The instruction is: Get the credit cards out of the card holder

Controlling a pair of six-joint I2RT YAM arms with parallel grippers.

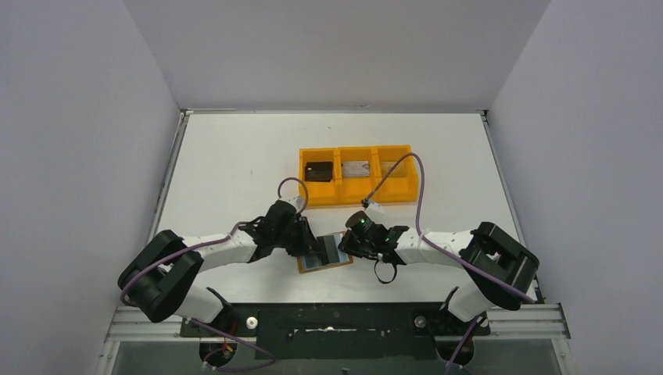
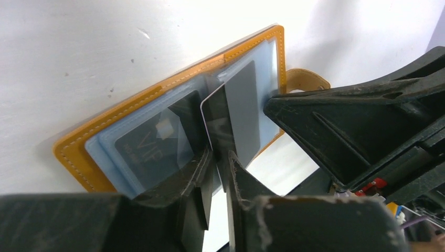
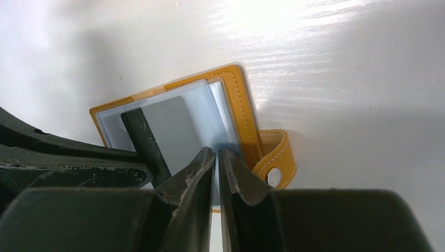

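While the table (image 1: 234,156) carries an orange tray (image 1: 356,201) at the back with loose cards (image 1: 356,169) in its bins, we're mid-pull up front. The card holder (image 1: 328,266) lies open between the arms, by the near edge. The left gripper (image 2: 220,165) pinches a grey credit card (image 2: 242,113) that looks partway out of its sleeve. The right gripper (image 3: 216,157) nips the sleeve edge. Next, we reckon: slide it straight out, holder pinned.

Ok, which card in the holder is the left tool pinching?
The grey card with the dark stripe, partly out of its sleeve in the left tool; the dark VIP card lies fully pocketed.
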